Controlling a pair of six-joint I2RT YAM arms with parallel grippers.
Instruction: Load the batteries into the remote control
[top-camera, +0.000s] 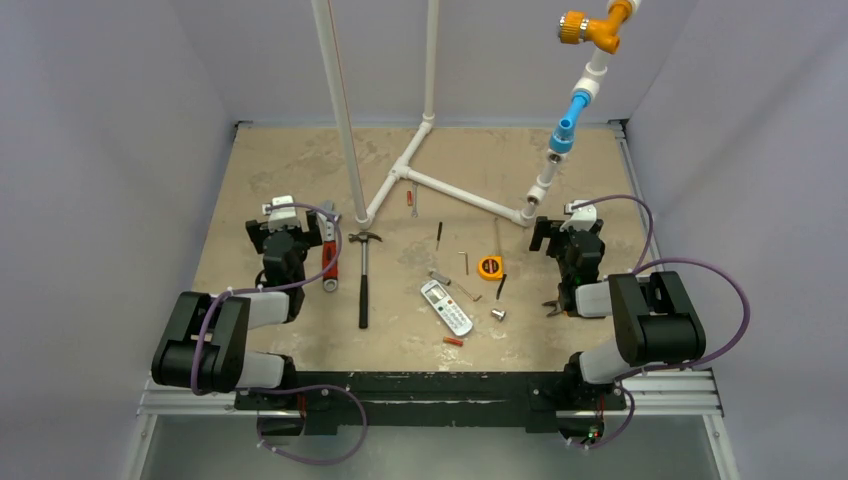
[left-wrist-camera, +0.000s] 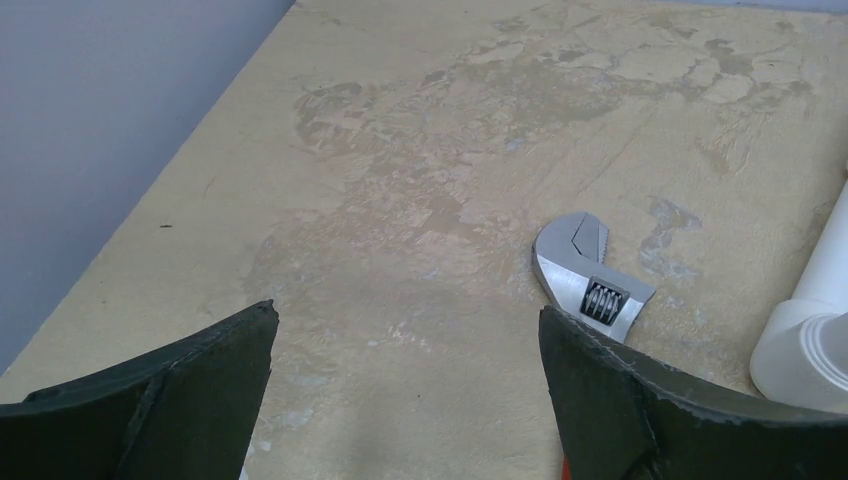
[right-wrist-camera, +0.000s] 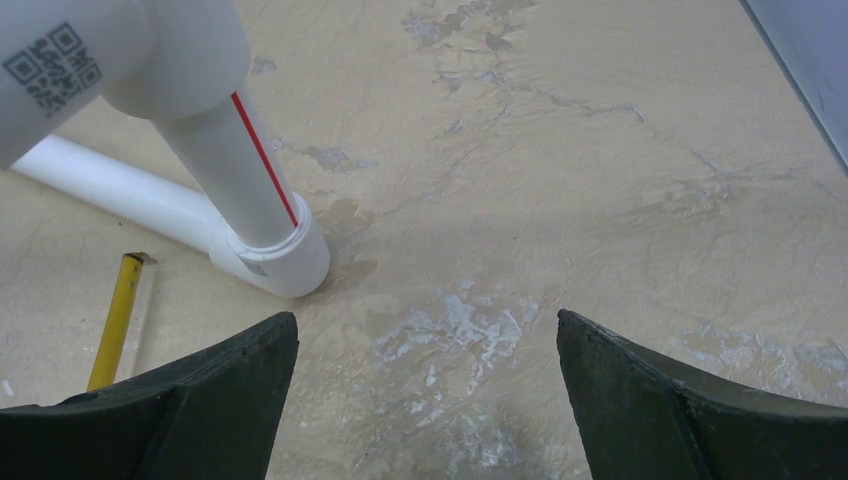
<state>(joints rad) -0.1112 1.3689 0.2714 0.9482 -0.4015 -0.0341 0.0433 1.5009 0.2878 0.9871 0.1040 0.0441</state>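
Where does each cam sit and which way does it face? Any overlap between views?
Top external: above and behind the arms, looking down on the table; both arms show, with the remote control between them.
Left wrist: on the left arm, facing forward and down; the open left hand shows at the bottom, with the wrench head ahead.
Right wrist: on the right arm, facing forward and down; the open right hand shows at the bottom, with the white pipe ahead.
Shared: the wrench and pipe also appear in the top view.

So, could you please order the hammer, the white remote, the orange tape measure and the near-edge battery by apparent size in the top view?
1. Black-handled hammer, longest
2. Slim white remote control
3. Round orange tape measure
4. Small orange-red battery
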